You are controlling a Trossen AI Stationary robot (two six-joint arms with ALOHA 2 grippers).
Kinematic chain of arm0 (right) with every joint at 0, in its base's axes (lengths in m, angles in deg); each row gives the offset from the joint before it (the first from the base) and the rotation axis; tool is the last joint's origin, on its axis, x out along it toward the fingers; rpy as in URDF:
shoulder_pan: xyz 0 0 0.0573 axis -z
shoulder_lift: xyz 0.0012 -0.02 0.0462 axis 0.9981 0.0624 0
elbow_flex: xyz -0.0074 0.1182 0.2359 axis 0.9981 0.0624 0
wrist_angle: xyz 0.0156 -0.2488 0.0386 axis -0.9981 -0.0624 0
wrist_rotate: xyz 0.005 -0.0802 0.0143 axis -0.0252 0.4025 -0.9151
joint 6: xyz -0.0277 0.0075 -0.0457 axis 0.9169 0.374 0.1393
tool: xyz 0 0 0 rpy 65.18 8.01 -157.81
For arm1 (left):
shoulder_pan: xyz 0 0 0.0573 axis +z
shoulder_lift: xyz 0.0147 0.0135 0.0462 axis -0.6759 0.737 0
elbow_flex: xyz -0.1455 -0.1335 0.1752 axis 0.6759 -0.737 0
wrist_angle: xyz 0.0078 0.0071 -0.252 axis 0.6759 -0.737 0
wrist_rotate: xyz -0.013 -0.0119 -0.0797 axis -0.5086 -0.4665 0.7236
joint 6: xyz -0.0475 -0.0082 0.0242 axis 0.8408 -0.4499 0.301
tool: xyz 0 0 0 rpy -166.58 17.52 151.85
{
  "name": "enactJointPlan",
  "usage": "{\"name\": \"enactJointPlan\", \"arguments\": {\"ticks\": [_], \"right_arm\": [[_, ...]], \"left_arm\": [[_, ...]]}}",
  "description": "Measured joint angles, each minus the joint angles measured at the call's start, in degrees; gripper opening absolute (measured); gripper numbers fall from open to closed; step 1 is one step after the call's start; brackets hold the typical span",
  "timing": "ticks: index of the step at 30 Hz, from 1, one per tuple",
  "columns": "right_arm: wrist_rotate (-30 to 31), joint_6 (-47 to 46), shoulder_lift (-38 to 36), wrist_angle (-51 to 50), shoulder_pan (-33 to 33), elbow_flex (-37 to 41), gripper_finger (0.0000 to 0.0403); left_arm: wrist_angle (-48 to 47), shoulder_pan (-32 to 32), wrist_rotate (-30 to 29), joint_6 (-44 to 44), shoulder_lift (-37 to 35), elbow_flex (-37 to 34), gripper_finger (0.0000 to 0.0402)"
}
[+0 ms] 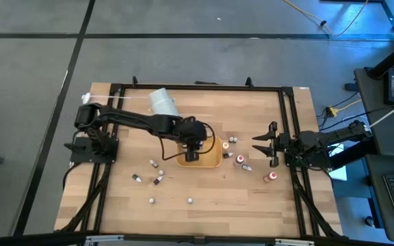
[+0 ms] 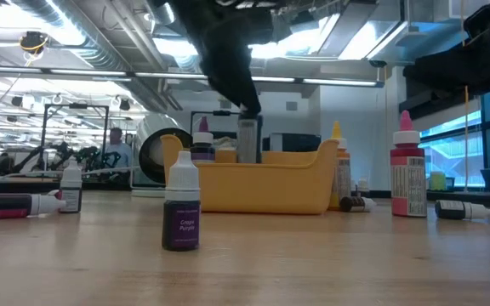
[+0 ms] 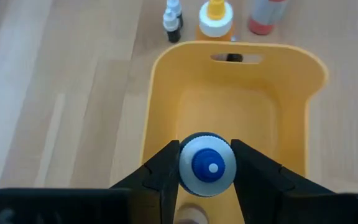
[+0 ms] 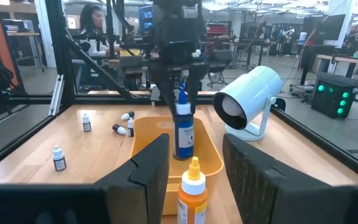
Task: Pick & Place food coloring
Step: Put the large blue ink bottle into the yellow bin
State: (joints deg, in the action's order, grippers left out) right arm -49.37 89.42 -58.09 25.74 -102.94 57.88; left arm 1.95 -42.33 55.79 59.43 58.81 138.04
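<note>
Fingers [image 3: 166, 177] of the left gripper [image 3: 207, 171] clamp a small blue-capped food coloring bottle [image 4: 183, 130] upright over the orange plastic tray [image 1: 213, 161] at frame centre, evidently for lowering inside; right gripper [image 1: 264, 145] waits part-open at right.

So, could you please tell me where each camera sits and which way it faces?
High view: overhead, looking straight down; both arms show, the left gripper over the orange tray.
Low view: at tabletop height, looking level across a purple bottle; one arm drops in.
Left wrist view: looks down past its own fingers gripping a blue-capped bottle.
Right wrist view: looks across past the right gripper at the left arm.
Shared: the tray and that bottle.
</note>
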Motion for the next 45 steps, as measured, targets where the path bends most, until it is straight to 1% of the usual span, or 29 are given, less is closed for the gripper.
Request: {"name": "enactJointPlan", "arguments": {"ticks": [4, 9, 12, 18, 25, 45], "right_arm": [[0.0, 0.1, 0.0, 0.0, 0.0, 0.0, 0.0153], [0.0, 0.2, 0.0, 0.0, 0.0, 0.0, 0.0153], [0.0, 0.2, 0.0, 0.0, 0.0, 0.0, 0.0153], [0.0, 0.2, 0.0, 0.0, 0.0, 0.0, 0.0153], [0.0, 0.2, 0.0, 0.0, 0.0, 0.0, 0.0153], [0.0, 0.2, 0.0, 0.0, 0.0, 0.0, 0.0153]], "left_arm": [[-1.6, 0.3, -2.4, 2.4, 0.8, 0.0, 0.0121], [-1.7, 0.3, -2.5, 4.0, 1.4, 0.1, 0.0121], [-3.7, 0.3, -2.8, 5.8, 1.9, -0.1, 0.0125], [-3.3, 0.3, -2.6, 6.0, 3.5, 0.0, 0.0122], [-3.2, 0.3, -2.3, 6.1, 4.5, 0.0, 0.0134], [-3.2, 0.3, -2.5, 5.9, 4.6, 0.0, 0.0138]]}}
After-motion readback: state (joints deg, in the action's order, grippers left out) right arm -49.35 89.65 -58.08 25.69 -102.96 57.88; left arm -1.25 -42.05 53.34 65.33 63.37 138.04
